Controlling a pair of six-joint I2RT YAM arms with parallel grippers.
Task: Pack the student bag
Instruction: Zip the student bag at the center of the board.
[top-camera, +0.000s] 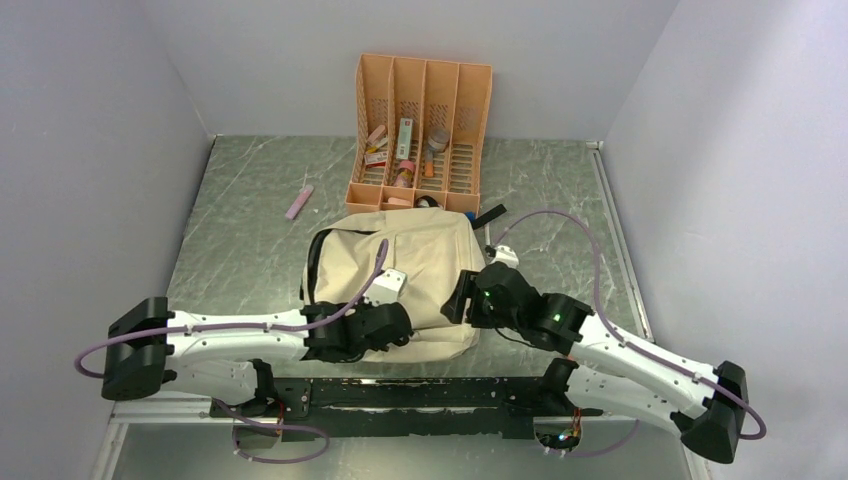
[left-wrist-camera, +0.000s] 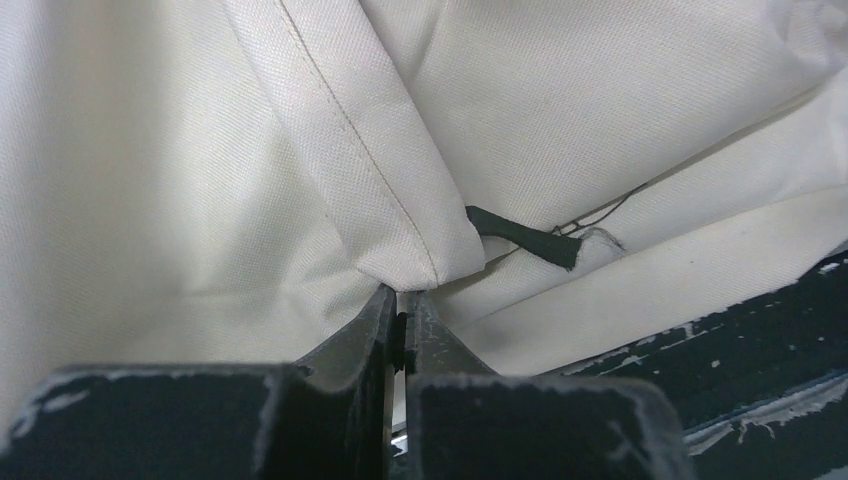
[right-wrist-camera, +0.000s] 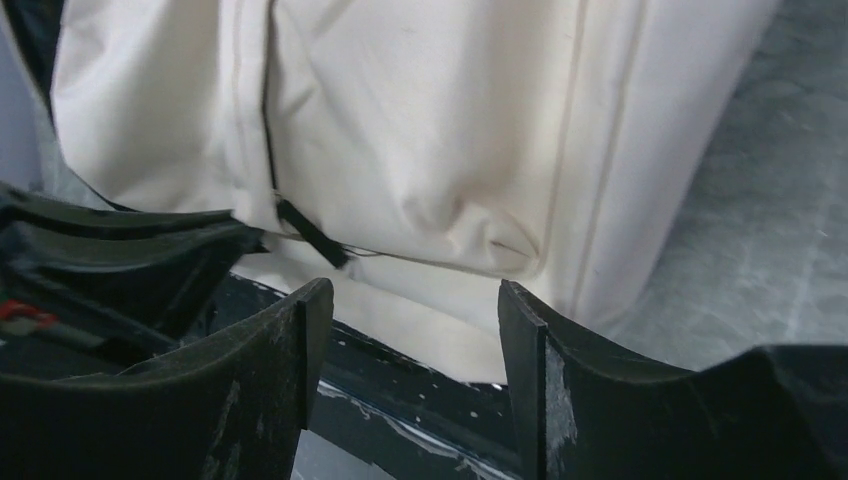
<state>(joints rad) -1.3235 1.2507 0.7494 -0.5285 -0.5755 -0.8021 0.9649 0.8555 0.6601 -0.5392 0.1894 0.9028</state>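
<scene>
Cream-beige woven canvas fills both wrist views: the student bag (top-camera: 425, 262) lies slumped in the middle of the grey marbled table (top-camera: 245, 250), close to the near edge, with its black straps curling out on its left side. Its cloth is soft and creased, with stitched seams and rounded folds.

The left gripper (left-wrist-camera: 400, 308) sits at the bag's near-left part. Its scuffed black jaws are pressed together, pinching the tip of a stitched fold of the canvas. Just right of that fold lies a short black tab (left-wrist-camera: 525, 238) with a frayed thread.

The right gripper (right-wrist-camera: 415, 300) hovers at the bag's near-right corner. Its two curved black fingers stand apart with nothing between them, and the bag is just beyond their tips.

On the far side, touching or almost touching the bag, stands an orange slotted plastic organiser (top-camera: 425, 68) holding small items. A pink stick-shaped object (top-camera: 299, 202) lies on the table to its left.
</scene>
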